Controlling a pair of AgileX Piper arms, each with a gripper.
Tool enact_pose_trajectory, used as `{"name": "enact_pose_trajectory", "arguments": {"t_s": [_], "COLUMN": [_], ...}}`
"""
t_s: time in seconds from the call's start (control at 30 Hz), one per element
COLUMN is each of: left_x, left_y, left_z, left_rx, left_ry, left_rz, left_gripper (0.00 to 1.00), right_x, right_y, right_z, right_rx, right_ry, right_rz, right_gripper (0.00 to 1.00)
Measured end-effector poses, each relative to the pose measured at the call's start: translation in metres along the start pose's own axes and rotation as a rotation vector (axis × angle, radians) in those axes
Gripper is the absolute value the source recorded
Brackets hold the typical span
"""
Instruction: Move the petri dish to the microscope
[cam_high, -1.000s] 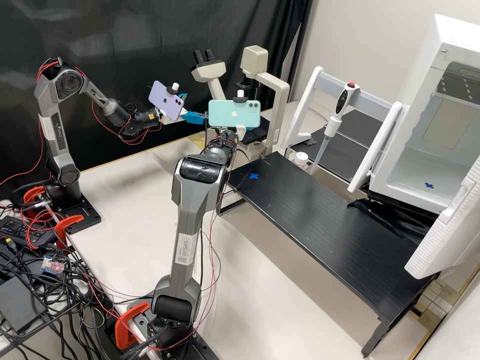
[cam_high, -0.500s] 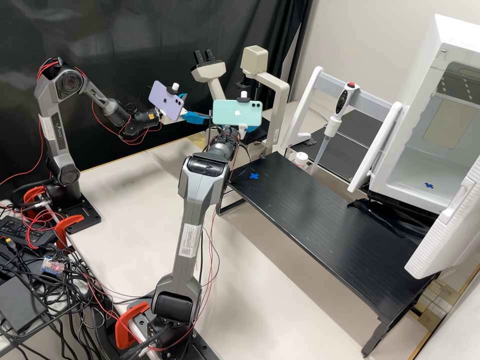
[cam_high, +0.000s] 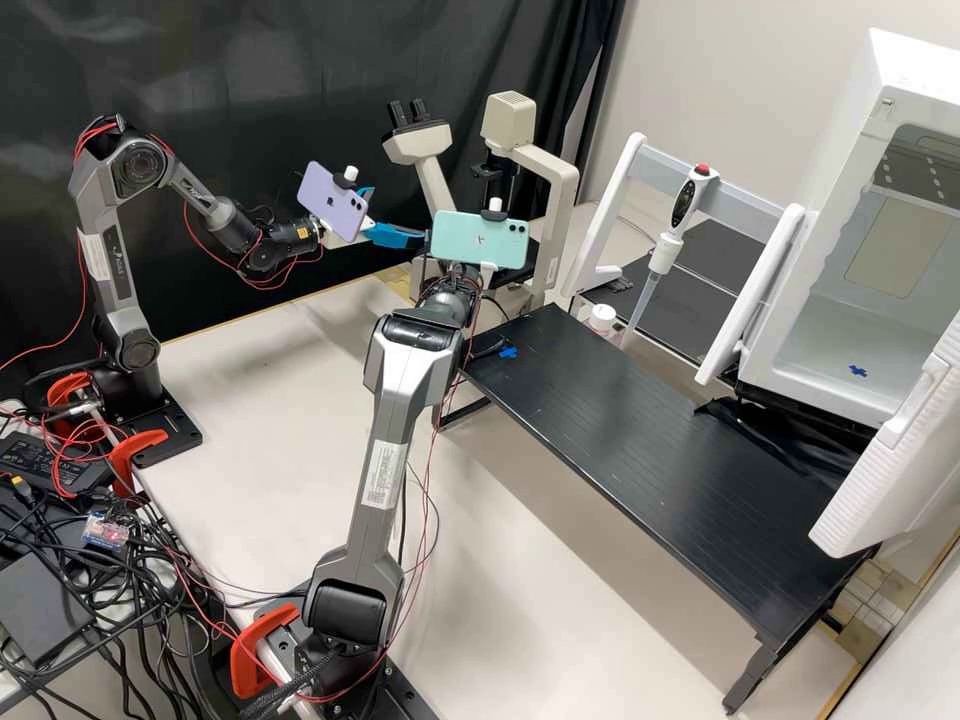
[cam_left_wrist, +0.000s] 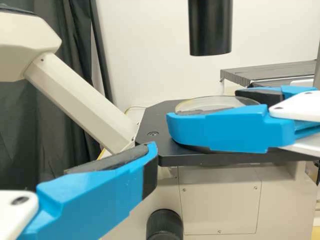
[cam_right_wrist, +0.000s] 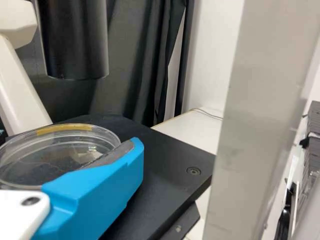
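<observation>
Right gripper (cam_high: 488, 267) shifted, petri dish (cam_right_wrist: 49, 157) apparently gripped

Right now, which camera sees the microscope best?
The high view: it shows the microscope from eyepieces to boxy top. The left wrist view shows its platform and knob; the right wrist view, platform close up.

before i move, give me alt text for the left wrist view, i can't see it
A clear petri dish sits between the blue fingers of the right gripper, at the black microscope stage and below a dark cylinder. Nearer the camera, one of the left gripper's blue fingers is apart from the dish.
</observation>
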Motion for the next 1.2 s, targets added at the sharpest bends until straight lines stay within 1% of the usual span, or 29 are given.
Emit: {"name": "enact_pose_trajectory", "arguments": {"t_s": [0.13,0.23,0.3,0.33,0.43,0.5,0.53,0.7,0.83,0.9,1.1,1.17,1.2], "left_x": [0.0,0.0,0.0,0.0,0.0,0.0,0.0,0.0,0.0,0.0,0.0,0.0,0.0], "left_y": [0.0,0.0,0.0,0.0,0.0,0.0,0.0,0.0,0.0,0.0,0.0,0.0,0.0], "left_z": [0.0,0.0,0.0,0.0,0.0,0.0,0.0,0.0,0.0,0.0,0.0,0.0,0.0], "left_rx": [0.0,0.0,0.0,0.0,0.0,0.0,0.0,0.0,0.0,0.0,0.0,0.0,0.0], "left_ry": [0.0,0.0,0.0,0.0,0.0,0.0,0.0,0.0,0.0,0.0,0.0,0.0,0.0], "left_rz": [0.0,0.0,0.0,0.0,0.0,0.0,0.0,0.0,0.0,0.0,0.0,0.0,0.0], "left_gripper": [1.0,1.0,1.0,1.0,1.0,1.0,1.0,1.0,1.0,1.0,1.0,1.0,1.0], "right_x": [0.003,0.006,0.008,0.009,0.01,0.01,0.01,0.01,0.006,0.001,-0.013,-0.018,-0.021], "right_y": [0.002,0.002,0.003,0.003,0.004,0.003,0.002,-0.001,-0.008,-0.008,-0.008,-0.008,-0.009], "right_z": [-0.001,-0.001,0.0,0.001,0.002,0.003,0.003,0.0,0.001,-0.002,-0.002,-0.003,-0.002], "right_rx": [-0.036,-0.046,-0.043,-0.042,-0.03,-0.029,-0.035,-0.045,-0.014,-0.012,-0.008,-0.01,-0.019], "right_ry": [0.004,-0.002,-0.016,-0.022,-0.039,-0.046,-0.045,-0.001,0.018,0.033,0.032,0.035,0.035], "right_rz": [0.007,0.012,0.016,0.019,0.03,0.022,0.015,-0.023,-0.074,-0.084,-0.107,-0.108,-0.11], "right_gripper": [0.0,0.0,0.0,1.0,1.0,1.0,1.0,1.0,1.0,1.0,1.0,1.0,1.0]}}
